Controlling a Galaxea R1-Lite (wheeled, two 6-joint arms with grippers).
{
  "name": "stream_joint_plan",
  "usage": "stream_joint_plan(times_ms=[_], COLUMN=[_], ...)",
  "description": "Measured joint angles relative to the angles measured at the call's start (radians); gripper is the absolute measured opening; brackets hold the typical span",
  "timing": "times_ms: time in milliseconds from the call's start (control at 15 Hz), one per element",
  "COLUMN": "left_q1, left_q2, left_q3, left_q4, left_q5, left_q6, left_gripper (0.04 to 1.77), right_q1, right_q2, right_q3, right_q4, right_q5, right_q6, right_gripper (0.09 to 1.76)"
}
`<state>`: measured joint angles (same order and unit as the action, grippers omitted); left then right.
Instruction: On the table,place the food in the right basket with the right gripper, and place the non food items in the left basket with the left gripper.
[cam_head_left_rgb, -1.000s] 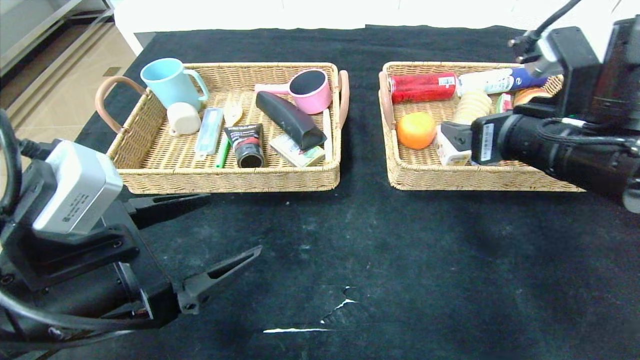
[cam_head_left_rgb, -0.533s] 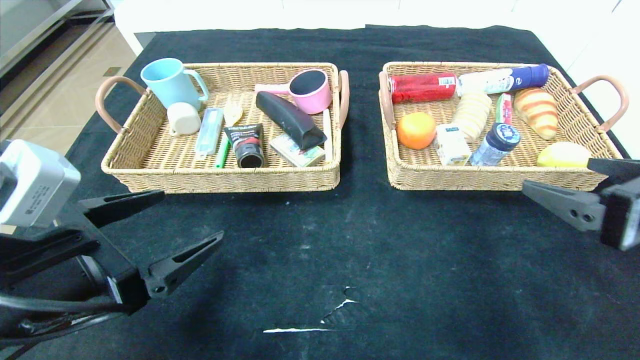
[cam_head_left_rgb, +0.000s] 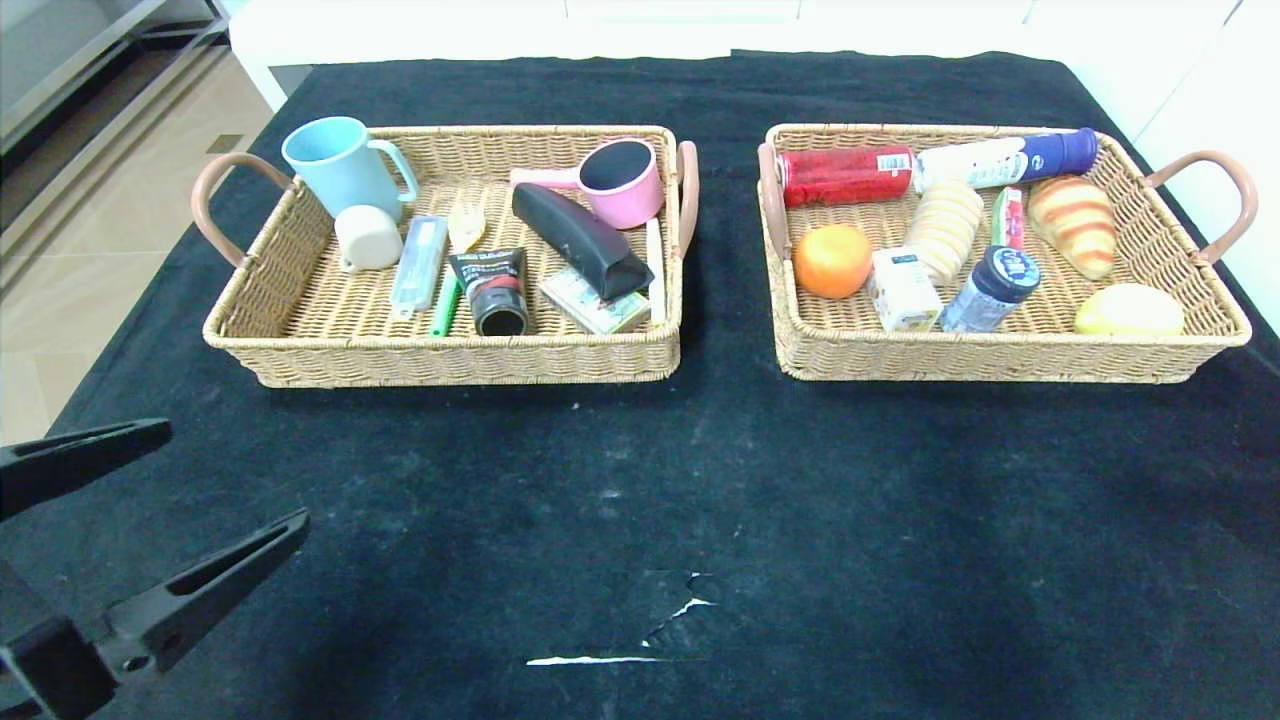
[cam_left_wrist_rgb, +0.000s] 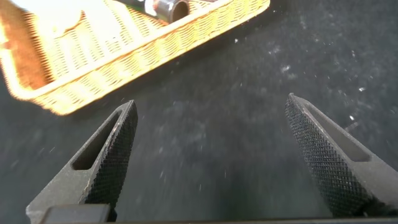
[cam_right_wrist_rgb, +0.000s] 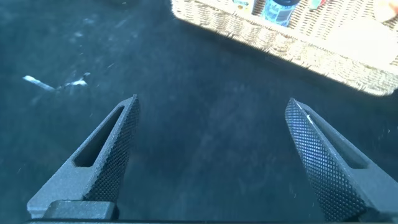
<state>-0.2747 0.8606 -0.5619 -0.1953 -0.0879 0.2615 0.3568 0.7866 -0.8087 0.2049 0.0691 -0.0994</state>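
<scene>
Across the far half of the tabletop (cam_head_left_rgb: 700, 480) two wicker baskets sit side by side with a strip of bare black cloth between their inner handles. Nothing lies on the wide stretch of cloth in front of them, apart from a small white tear (cam_head_left_rgb: 640, 635) near the front edge.

Inside the left basket (cam_head_left_rgb: 300, 365) lie the non-food things: the pasta fork (cam_head_left_rgb: 455, 270) with its green handle pointing toward the near rim, the black tube with a red band (cam_head_left_rgb: 492, 290) just beside it, and the black soft case (cam_head_left_rgb: 580, 240) angled toward the pink cup (cam_head_left_rgb: 620, 180). A blue mug (cam_head_left_rgb: 335, 165) stands in the far left corner.

Inside the right basket (cam_head_left_rgb: 1000, 360) the orange (cam_head_left_rgb: 832, 260) rests close to the left wall, the white juice carton (cam_head_left_rgb: 902, 290) just right of it near the front rim, and the green-white packet with the red end (cam_head_left_rgb: 1008, 218) farther back between two bread rolls.

Down at the near left corner the left claw (cam_head_left_rgb: 190, 480) hangs over bare cloth, jaws spread wide and pinching nothing, well short of its basket. The right claw (cam_right_wrist_rgb: 211, 155) shows only in its own wrist view, also spread and empty, above open cloth in front of the right basket's near rim.
</scene>
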Motion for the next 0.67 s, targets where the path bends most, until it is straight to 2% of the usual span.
stream_joint_plan(times_ms=[200,333,667], left_q1=[0.009,0.013,0.114], left_q2=[-0.102,-0.147,-0.217], left_q3=[-0.011,-0.018,-0.061], left_q4=[0.08,0.103,0.173], left_q5=[0.055,0.077,0.064], left_q6=[0.0,0.001,0.012], left_gripper=[1.72,1.72,1.72], right_q1=[-0.092,-0.189,-0.384], right_q2=[-0.103,-0.172,-0.334], right_q3=[0.027,0.024,0.013], right_q4=[0.064,0.117,0.261], right_q5=[0.045,0.081,0.224], right_q6=[-0.043,-0.08,-0.098], right_gripper=[1.7,1.7,1.7])
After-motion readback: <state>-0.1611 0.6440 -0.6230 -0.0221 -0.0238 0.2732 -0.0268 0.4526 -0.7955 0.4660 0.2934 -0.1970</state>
